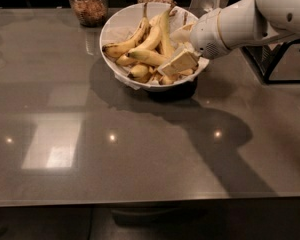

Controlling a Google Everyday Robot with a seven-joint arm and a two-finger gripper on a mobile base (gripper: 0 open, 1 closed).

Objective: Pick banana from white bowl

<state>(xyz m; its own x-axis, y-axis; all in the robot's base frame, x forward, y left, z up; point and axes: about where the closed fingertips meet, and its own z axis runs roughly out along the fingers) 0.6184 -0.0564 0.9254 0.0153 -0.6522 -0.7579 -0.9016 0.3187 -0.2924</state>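
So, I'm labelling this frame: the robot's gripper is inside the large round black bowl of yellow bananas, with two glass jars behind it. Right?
Not quite: the camera view shows the large round bowl is white, not black. The rest holds: the gripper is inside it among the yellow bananas, with two glass jars of brown contents behind it.

Hand (180,47) sits inside white bowl (121,22) — among bananas (146,57).
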